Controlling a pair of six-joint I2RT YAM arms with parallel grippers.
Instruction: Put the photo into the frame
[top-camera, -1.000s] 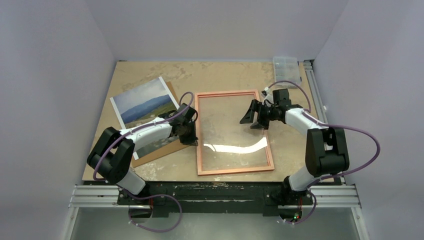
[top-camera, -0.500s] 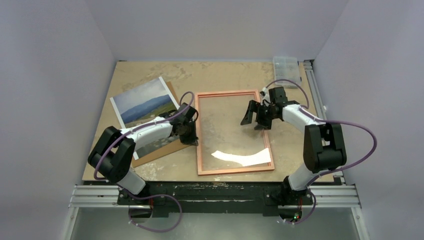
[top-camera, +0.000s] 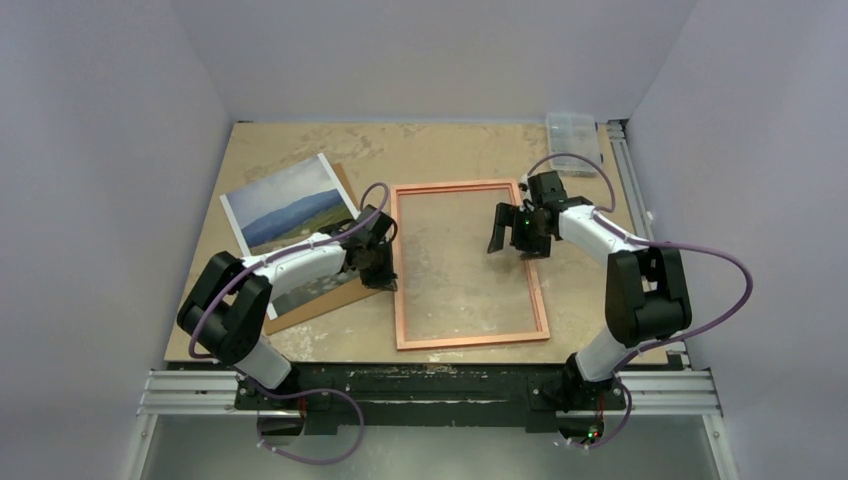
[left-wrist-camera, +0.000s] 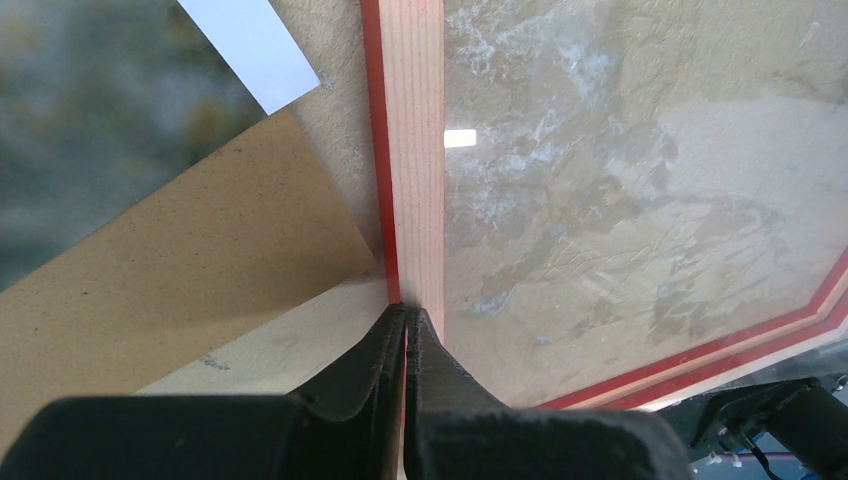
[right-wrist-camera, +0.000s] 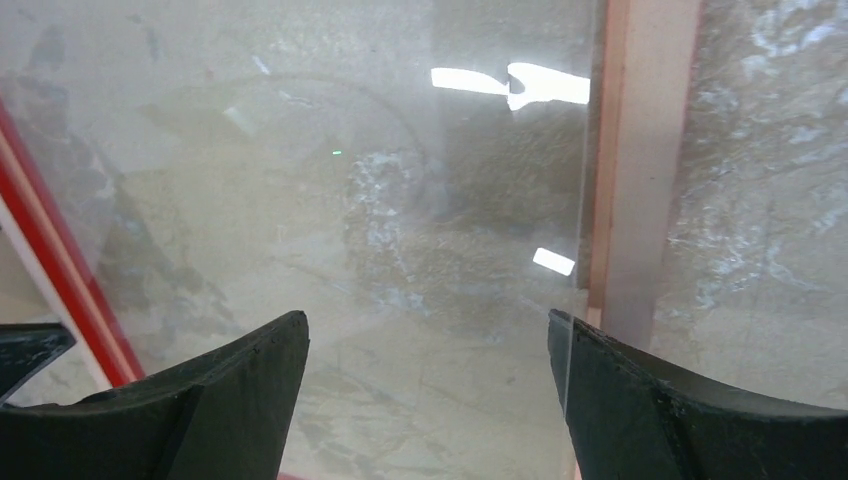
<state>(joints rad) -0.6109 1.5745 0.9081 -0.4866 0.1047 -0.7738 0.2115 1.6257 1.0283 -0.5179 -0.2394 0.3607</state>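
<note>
Right claw (top-camera: 512, 234) has shifted a bit toward the far right of the frame (top-camera: 470, 340) and its fingers have spread wider; glare patch on the glass is gone, left arm hasn't budged

Right claw now: released, fingers wide apart, nothing between them. It hangs over the glass near the frame's right rail, and the wrist view puts the right finger roughly above that rail's inner edge

Left claw (top-camera: 383, 275): clenched, tips pressed together right at the outer edge of the frame's left rail. A thin red sliver shows between the tips; can't tell if it's pinching the lip or only touching it

Frame lies flat mid-table (top-camera: 450, 150) between the arms, copper side up, red showing along the edges, tabletop visible through the glass

Photo (top-camera: 285, 200) lies face up at far left, well outside the frame, on a brown board (top-camera: 325, 300), partly under the left arm. Board corner sits just beside the left rail

Clear plastic box (top-camera: 573, 130) in the far right corner
</note>
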